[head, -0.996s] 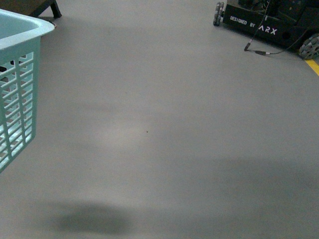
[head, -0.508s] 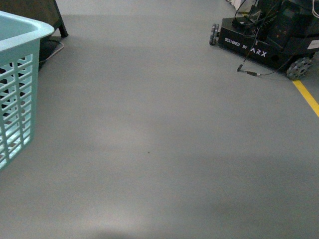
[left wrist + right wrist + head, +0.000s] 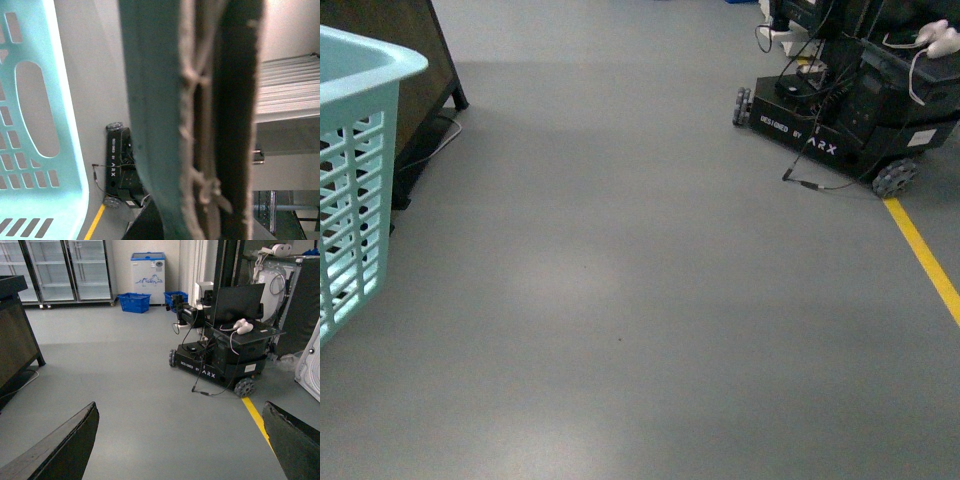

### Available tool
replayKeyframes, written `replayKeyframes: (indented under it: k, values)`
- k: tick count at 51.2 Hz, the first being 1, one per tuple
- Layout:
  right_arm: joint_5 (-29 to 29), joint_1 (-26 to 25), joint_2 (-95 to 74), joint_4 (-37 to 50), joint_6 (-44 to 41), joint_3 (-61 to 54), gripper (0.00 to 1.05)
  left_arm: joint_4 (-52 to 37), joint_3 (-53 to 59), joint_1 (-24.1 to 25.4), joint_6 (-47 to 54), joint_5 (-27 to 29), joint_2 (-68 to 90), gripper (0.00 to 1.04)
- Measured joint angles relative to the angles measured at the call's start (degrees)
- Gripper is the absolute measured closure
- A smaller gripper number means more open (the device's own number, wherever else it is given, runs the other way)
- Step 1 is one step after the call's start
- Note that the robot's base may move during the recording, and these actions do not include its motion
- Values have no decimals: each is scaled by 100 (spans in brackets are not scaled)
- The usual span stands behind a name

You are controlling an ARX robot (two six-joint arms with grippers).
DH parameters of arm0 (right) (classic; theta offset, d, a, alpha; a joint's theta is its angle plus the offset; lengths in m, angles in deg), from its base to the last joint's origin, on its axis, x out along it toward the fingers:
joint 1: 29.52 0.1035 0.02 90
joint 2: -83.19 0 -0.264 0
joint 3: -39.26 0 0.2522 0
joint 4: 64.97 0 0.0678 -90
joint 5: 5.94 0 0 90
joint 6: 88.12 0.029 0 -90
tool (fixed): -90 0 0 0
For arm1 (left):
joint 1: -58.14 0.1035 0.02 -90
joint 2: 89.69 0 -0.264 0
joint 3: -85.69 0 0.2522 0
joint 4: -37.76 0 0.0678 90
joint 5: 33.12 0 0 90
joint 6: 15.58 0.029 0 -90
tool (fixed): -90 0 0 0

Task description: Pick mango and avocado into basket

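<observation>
Right pincer (image 3: 179,407): fingers (image 3: 65,450) spread wide at the lower corners of the right wrist view, with only bare grey floor (image 3: 620,300) between them.

Surroundings, near to far:
- Floor ahead is open in the front view, apart from one small dark speck.
- Yellow floor line (image 3: 920,250) runs along the right side.
- Dark wooden panel (image 3: 410,80) stands at far left behind the basket, with a thin wire trailing from its foot.
- Black wheeled cart marked "ARX" (image 3: 830,120) stands far right at the end of the yellow line. A loose cable (image 3: 820,183) lies on the floor in front of it, and white handheld controllers (image 3: 240,327) lie on its top.
- Further back in the right wrist view: blue crates (image 3: 134,302), a white chest freezer (image 3: 148,270) and glass-door fridges (image 3: 65,270) along the wall.

Basket (image 3: 360,200): light teal with a slotted wall, at the left edge of the front view, cut off by the frame, well clear of the right pincer. In the left wrist view its wall (image 3: 65,150) and hand slot fill one side at very close range. Beside it is a broad blurred bar (image 3: 200,125), teal-grey and dark with a ragged pale edge; cannot tell what it is.

Left pincer: its fingers cannot be made out, and I cannot tell whether it is spread or pinching.
</observation>
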Motion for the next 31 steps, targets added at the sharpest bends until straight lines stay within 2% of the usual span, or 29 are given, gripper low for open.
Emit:
replayKeyframes:
  k: [31]
  values:
    - [0, 0, 0, 0, 0, 2, 8, 0, 0, 0, 0, 2, -9, 97]
